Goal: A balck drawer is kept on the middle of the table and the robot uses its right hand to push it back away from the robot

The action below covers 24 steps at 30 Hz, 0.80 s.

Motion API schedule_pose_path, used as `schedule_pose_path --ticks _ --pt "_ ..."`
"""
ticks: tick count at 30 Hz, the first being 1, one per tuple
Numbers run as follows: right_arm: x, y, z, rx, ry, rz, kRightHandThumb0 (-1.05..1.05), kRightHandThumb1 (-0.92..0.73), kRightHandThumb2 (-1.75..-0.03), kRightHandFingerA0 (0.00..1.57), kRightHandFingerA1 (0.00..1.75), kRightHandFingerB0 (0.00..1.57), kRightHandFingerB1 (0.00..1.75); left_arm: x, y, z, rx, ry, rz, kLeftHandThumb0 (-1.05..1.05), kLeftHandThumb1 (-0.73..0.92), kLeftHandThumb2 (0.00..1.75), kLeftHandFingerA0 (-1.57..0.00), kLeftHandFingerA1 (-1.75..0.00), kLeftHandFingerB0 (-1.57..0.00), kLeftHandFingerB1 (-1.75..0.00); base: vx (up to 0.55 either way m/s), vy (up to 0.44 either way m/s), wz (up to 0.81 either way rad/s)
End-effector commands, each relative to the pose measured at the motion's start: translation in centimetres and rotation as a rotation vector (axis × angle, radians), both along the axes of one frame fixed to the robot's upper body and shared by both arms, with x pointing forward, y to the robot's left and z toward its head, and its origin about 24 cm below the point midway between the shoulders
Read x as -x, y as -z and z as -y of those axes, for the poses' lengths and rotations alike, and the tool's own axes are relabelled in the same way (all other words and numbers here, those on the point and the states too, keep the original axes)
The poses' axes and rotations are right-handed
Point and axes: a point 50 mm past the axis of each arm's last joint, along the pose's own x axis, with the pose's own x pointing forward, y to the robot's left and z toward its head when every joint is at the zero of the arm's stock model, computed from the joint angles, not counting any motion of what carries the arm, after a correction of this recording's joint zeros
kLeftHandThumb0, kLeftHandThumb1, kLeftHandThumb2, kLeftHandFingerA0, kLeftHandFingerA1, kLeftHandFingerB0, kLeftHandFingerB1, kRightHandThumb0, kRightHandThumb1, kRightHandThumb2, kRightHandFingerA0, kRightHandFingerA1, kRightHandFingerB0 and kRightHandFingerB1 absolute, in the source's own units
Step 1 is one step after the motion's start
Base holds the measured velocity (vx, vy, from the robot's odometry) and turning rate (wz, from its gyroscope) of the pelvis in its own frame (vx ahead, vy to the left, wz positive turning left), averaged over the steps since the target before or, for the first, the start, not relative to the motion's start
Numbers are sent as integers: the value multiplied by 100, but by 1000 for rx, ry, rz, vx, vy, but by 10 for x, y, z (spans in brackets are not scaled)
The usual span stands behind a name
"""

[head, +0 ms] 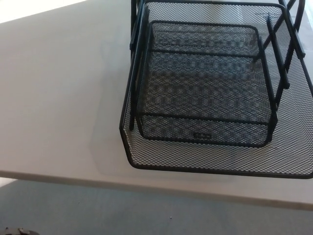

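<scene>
Near the worktop's (54, 98) front edge, right of middle: black mesh drawer (205, 88) not yet pushed back, only the left hand's tip in view, the hands' state impossible to tell, whole push seemingly left.

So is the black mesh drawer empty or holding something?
Empty: through the black mesh drawer only bare mesh floor and the table below show.

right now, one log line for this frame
black mesh drawer on white table near front edge | only left hand's tip in view | push not begun
</scene>
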Motion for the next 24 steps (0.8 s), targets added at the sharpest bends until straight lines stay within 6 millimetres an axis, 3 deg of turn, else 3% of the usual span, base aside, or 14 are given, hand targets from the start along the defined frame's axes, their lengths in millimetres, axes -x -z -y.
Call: schedule_pose_path --ticks 1,3,4,12,13,14,15,16,17,19,21,22,23,24 --pt "7 -56 -38 -129 -370 -158 -80 -78 -68 37 37 29 33 -2 -7 -2 54 30 27 -71 78 63 -34 -33 -31 -32 0 0 0" --pt "4 -59 -41 -114 -390 -139 -77 -78 -68 37 38 30 33 -4 -7 -1 53 35 27 -71 78 63 -35 -34 -31 -32 0 0 0" --pt "2 -61 -43 -105 -397 -129 -76 -67 -103 35 53 18 42 -5 -7 -1 53 33 29 -71 77 64 -36 -34 -31 -31 0 0 0" --pt "-17 -68 -55 -38 -411 -89 -67 -64 -101 35 55 16 44 -6 -7 0 67 25 29 -71 75 63 -37 -34 -28 -31 0 0 0" --pt "-19 -68 -56 -27 -411 -91 -69 -80 -64 37 39 29 33 -6 -7 1 62 30 27 -70 75 63 -35 -34 -28 -31 0 0 0" --pt "-20 -67 -58 -15 -411 -95 -69 -80 -64 37 39 29 33 -6 -6 1 55 35 24 -70 75 63 -35 -34 -28 -31 0 0 0" --pt "-21 -67 -59 -14 -411 -96 -65 -63 -101 35 55 15 44 -6 -6 1 52 37 24 -70 75 63 -35 -34 -28 -31 0 0 0" --pt "-22 -67 -60 -15 -412 -96 -65 -63 -101 35 55 15 44 -6 -6 1 50 38 23 -70 75 63 -35 -34 -28 -31 0 0 0" --pt "-24 -66 -62 -17 -416 -97 -67 -80 -64 37 40 30 33 -6 -6 1 44 44 24 -62 57 98 -34 -53 -13 -42 0 0 0" --pt "-27 -64 -66 -10 -431 -95 -67 -81 -64 37 39 29 33 -7 -6 1 31 53 26 -63 58 98 -34 -53 -13 -42 0 0 0" --pt "-30 -63 -69 -2 -442 -97 -69 -82 -65 37 39 29 33 -7 -6 1 36 50 24 -71 70 64 -38 -36 -27 -31 0 0 0" --pt "-32 -61 -71 5 -452 -102 -69 -82 -65 37 39 29 33 -7 -6 2 44 44 23 -71 70 64 -38 -36 -27 -31 0 0 0" --pt "-35 -60 -75 22 -459 -105 -70 -83 -65 38 39 29 33 -7 -6 2 45 46 25 -62 57 97 -35 -53 -14 -42 0 0 0" --pt "-36 -59 -76 27 -460 -106 -70 -83 -65 38 39 29 33 -7 -6 2 45 47 26 -62 57 97 -35 -53 -14 -42 0 0 0"
